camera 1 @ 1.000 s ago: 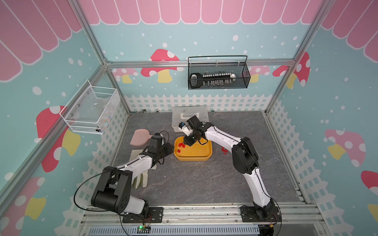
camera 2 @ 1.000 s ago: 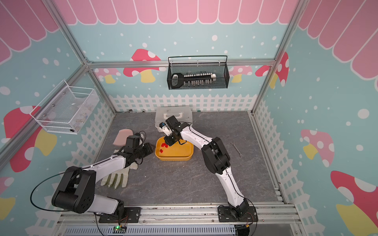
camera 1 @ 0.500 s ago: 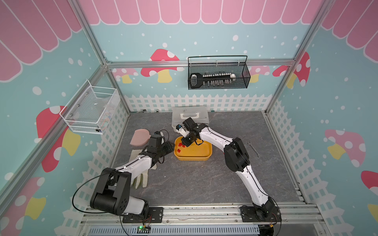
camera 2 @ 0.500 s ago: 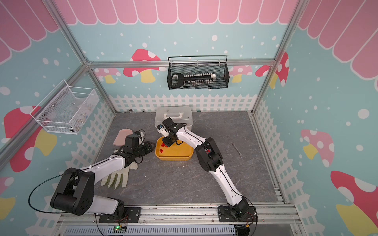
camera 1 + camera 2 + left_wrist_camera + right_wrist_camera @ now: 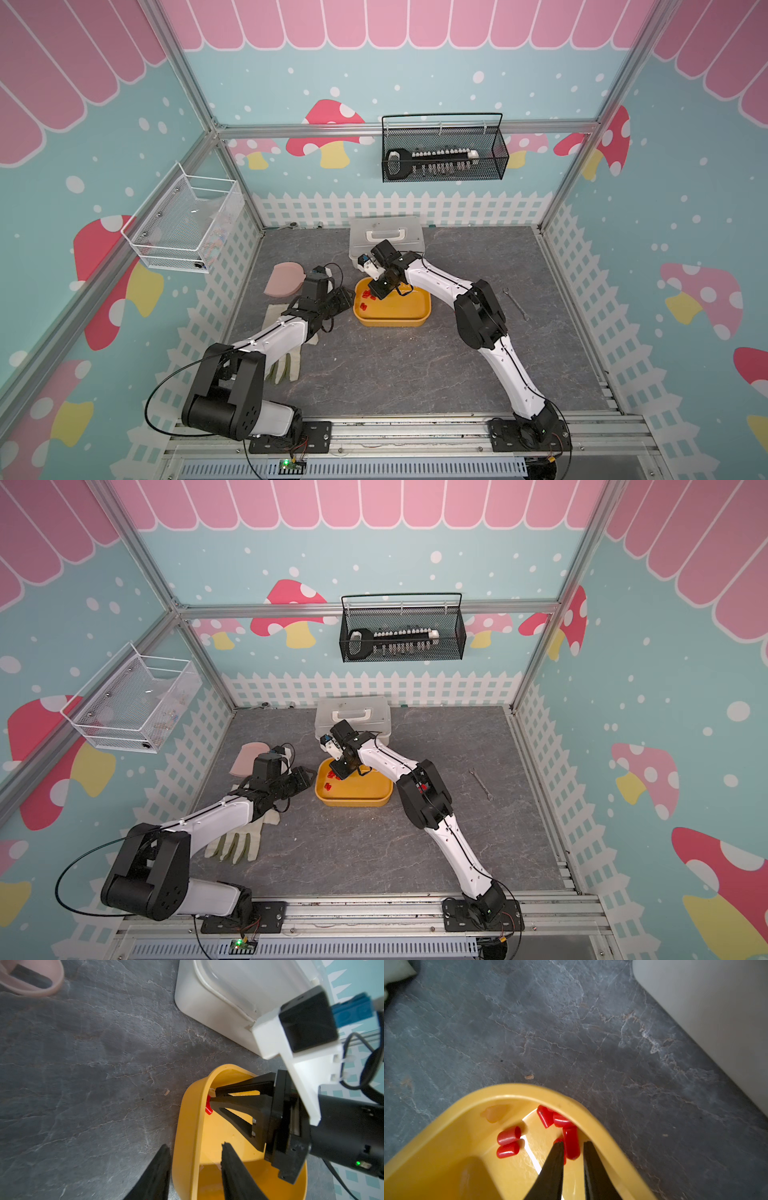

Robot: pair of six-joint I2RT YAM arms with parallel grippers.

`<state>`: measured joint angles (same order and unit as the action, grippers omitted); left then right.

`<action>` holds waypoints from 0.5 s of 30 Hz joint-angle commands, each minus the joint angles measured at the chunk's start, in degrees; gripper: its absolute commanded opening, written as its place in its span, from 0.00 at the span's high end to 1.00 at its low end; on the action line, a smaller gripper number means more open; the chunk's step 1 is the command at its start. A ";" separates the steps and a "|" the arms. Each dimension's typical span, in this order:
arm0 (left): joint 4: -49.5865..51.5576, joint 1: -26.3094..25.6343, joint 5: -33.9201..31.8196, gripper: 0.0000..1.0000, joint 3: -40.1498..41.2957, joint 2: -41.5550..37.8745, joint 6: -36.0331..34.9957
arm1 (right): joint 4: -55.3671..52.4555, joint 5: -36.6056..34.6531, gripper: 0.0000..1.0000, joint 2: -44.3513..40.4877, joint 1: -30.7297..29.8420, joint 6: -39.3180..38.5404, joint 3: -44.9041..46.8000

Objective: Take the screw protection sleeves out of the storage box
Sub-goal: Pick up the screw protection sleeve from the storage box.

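Red sleeves (image 5: 508,1136) lie clustered in one box (image 5: 508,1089) corner. Right gripper (image 5: 573,1144) fingers narrow, astride one sleeve; grip unconfirmed. Left gripper (image 5: 195,1145) straddles box wall, hold unclear. Sleeves likely light, slick, squashy: pinch mid-length.

- You have the storage box (image 5: 392,320) upright and flat on the grey worktop (image 5: 374,365). It is a shallow yellow-orange tub with rounded corners and a rolled rim, and its long side runs across in both top views.
- The screw protection sleeves (image 5: 508,1138) you can see are tiny bright red tubes, some inside the box at its left end and others on the worktop to the right of the box.
- In the right wrist view you see two lying side by side on the floor, one showing its open end.
- Just apart from them, about four more crowd together against the curved corner wall, partly under the rim.
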<state>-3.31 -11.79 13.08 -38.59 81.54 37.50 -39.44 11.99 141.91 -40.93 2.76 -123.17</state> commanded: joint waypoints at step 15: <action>0.11 -0.25 -0.46 0.58 0.27 -0.46 -0.64 | -0.20 0.18 0.87 1.34 -0.26 1.28 -0.56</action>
<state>-3.29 -11.81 13.06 -38.59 81.54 37.41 -39.33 12.47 142.65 -40.93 3.66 -123.50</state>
